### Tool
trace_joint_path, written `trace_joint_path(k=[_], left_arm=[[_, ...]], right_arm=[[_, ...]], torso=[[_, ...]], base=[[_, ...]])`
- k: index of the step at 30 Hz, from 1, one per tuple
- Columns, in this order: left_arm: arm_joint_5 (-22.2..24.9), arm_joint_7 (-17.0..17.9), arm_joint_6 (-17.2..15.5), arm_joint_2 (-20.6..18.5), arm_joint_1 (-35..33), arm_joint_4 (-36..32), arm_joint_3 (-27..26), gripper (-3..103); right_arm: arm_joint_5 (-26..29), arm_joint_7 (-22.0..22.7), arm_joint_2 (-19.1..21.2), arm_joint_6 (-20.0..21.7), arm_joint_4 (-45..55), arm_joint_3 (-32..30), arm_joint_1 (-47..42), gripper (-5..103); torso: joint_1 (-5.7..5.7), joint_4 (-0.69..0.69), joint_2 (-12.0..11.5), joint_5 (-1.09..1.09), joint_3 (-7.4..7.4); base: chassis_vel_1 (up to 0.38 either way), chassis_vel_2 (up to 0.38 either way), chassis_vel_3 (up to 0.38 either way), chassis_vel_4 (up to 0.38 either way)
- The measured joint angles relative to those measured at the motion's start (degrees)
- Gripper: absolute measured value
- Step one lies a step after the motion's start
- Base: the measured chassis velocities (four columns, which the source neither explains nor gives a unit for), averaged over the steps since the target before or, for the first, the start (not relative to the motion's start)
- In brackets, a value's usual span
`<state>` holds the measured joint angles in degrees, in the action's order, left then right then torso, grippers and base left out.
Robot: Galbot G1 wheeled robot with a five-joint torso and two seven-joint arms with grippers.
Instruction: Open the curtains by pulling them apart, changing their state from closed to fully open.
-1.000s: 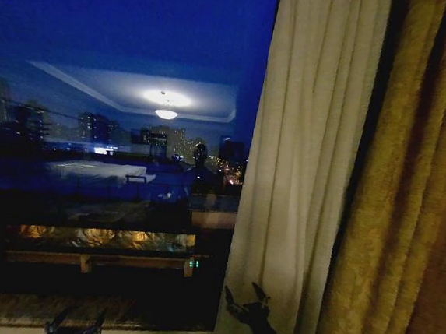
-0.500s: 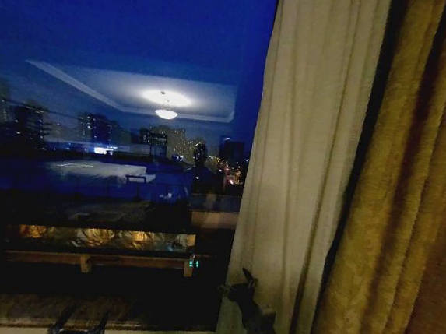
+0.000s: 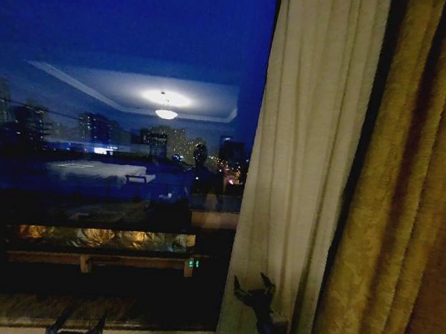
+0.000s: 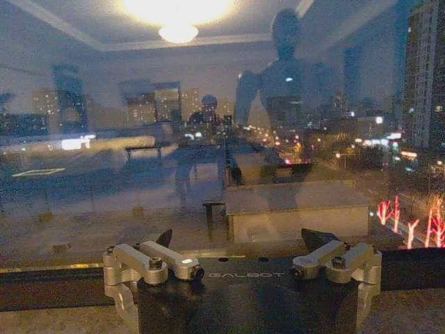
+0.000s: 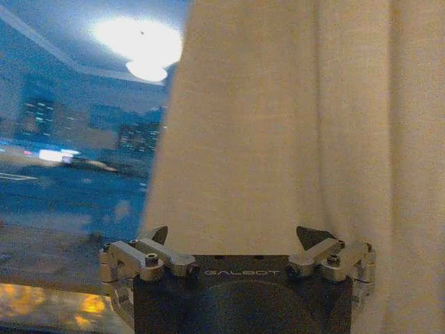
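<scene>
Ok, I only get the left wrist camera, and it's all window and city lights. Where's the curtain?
Observer: The cream curtain hangs bunched at the window's right side, next to a golden-brown drape.
Operator: Is the other arm near it?
Observer: Yes. The right end effector is low down, right in front of the curtain, fingers open.
Operator: And my arm?
Observer: The left end effector is open, low over the windowsill, well left of the curtain.

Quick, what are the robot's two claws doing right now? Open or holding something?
Left gripper: open, holding nothing, facing the window glass.
Right gripper: open, holding nothing, right in front of the sheer curtain.
</scene>
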<state>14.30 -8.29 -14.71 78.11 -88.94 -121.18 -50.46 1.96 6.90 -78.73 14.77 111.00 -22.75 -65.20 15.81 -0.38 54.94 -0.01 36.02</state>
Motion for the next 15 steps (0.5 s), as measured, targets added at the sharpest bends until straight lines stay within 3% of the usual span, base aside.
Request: trace_joint_path(k=[15], left_arm=[[0.3, 0.1, 0.2, 0.0, 0.3, 0.6, -0.3, 100]], right_arm=[[-1.2, 2.8, 0.0, -0.6, 0.7, -5.9, -4.2, 100]], torso=[[-0.01, 0.01, 0.0, 0.00, 0.00]], base=[[0.000, 0.000, 0.000, 0.000]])
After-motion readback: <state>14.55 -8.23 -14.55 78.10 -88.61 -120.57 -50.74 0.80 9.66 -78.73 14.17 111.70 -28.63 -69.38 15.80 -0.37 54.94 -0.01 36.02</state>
